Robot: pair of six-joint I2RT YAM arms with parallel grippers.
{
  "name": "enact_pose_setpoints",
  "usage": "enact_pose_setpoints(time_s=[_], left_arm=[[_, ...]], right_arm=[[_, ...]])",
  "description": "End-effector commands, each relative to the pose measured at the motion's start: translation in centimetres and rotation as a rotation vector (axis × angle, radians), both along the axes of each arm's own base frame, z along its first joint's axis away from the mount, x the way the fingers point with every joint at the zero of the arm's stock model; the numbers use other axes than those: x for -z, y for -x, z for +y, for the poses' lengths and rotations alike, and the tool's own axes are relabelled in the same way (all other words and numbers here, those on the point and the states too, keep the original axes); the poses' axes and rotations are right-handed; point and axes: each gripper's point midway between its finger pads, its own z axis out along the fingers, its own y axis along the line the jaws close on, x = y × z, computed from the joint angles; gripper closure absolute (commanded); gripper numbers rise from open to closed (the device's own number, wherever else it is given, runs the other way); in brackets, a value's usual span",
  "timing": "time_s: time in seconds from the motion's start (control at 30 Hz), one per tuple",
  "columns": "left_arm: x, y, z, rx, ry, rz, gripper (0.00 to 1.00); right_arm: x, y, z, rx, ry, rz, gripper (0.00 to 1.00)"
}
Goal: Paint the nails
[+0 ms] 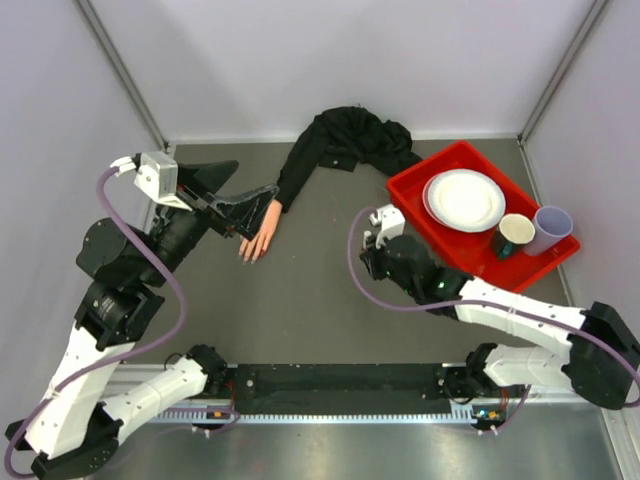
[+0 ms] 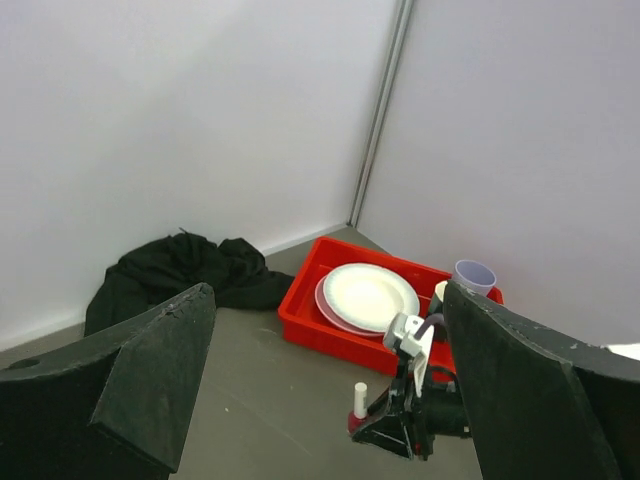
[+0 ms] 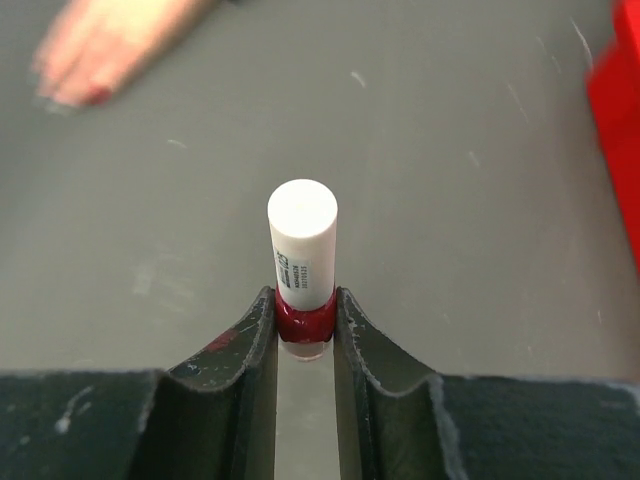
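Note:
The peach mannequin hand [image 1: 262, 235] lies palm down on the grey table, its black sleeve [image 1: 340, 145] trailing to the back wall. Its nails [image 1: 250, 256] are too small to make out from above. In the blurred right wrist view the hand [image 3: 100, 50] shows a red patch at one fingertip. My left gripper [image 1: 248, 190] hovers high above the table, wide open and empty [image 2: 328, 300]. My right gripper [image 1: 372, 250] is shut on the small red polish bottle [image 3: 303, 270], which stands upright with its white cap on, right of the hand.
A red tray [image 1: 410, 190] at the back right holds stacked plates [image 1: 465, 200] and a dark cup [image 1: 515, 233]. A lilac cup [image 1: 552, 228] sits at its right edge. The tray's rim [image 3: 625, 120] is close on my right gripper's right side.

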Motion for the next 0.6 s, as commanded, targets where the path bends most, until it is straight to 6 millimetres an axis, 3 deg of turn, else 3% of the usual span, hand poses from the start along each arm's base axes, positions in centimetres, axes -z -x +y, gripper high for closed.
enact_pose_setpoints(time_s=[0.0,0.03,0.07,0.27,0.57], left_arm=[[1.4,-0.6,-0.1,-0.012,0.017,0.05,0.01],[1.5,-0.5,-0.1,-0.007,0.017,0.053,0.01],[1.6,-0.4,-0.3,0.002,0.017,0.057,0.01],[3.0,-0.5,-1.1,0.033,0.001,0.093,0.02],[4.1,-0.4,-0.8,0.025,-0.014,0.124,0.01]], right_arm=[[0.4,-2.1,-1.8,0.22,-0.16,-0.115,1.0],[0.6,-2.1,-1.3,0.22,-0.187,-0.14,1.0],[2.1,-1.7,-1.8,0.222,-0.162,-0.134,1.0],[4.8,-2.2,-1.5,0.228,-0.15,-0.145,1.0],[6.9,-3.1,-0.3,0.21,-0.115,-0.146,1.0]])
